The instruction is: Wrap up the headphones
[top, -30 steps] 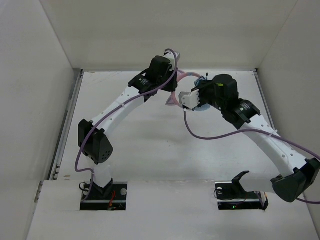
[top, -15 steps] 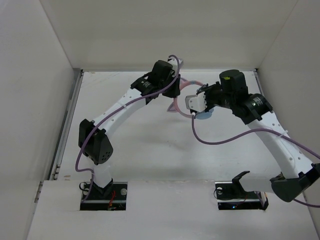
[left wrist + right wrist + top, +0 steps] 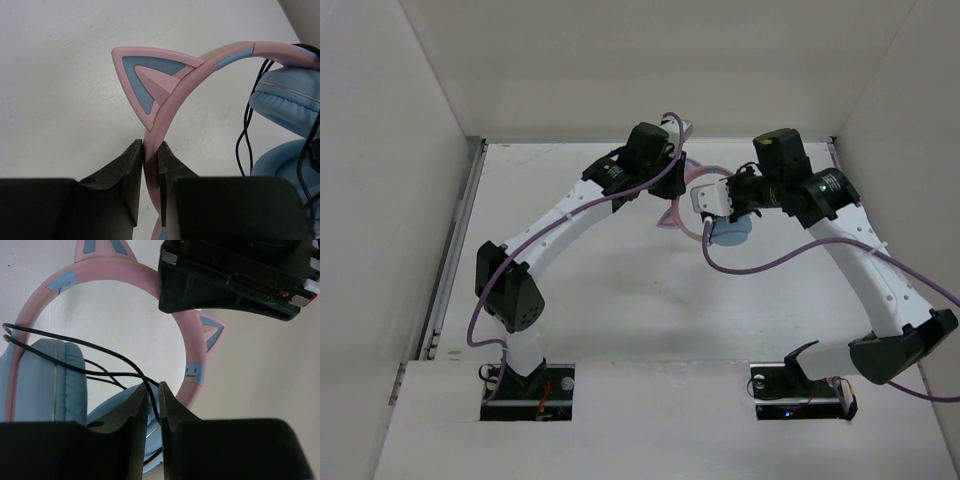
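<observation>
The headphones [image 3: 728, 232] are held up above the back middle of the table, with light blue ear cups [image 3: 47, 380] and a pink cat-ear headband [image 3: 165, 92]. My left gripper [image 3: 151, 155] is shut on the headband just below one cat ear [image 3: 145, 75]. My right gripper [image 3: 153, 395] is shut on the thin black cable [image 3: 100, 347], which runs across the ear cups. In the top view the left gripper [image 3: 672, 185] and the right gripper [image 3: 720, 205] sit close together over the headphones. Cable loops also show beside the cups in the left wrist view [image 3: 245, 130].
White walls close in the table at the back [image 3: 650, 70], left [image 3: 380, 200] and right [image 3: 910, 150]. Thick purple arm cables [image 3: 770, 265] hang over the table near the headphones. The left gripper's body [image 3: 235, 280] shows at the top of the right wrist view.
The right gripper has moved slightly toward the front, drawing the cable with it. The left gripper has shifted slightly right with the headband. The blue ear cup now shows below the right gripper.
</observation>
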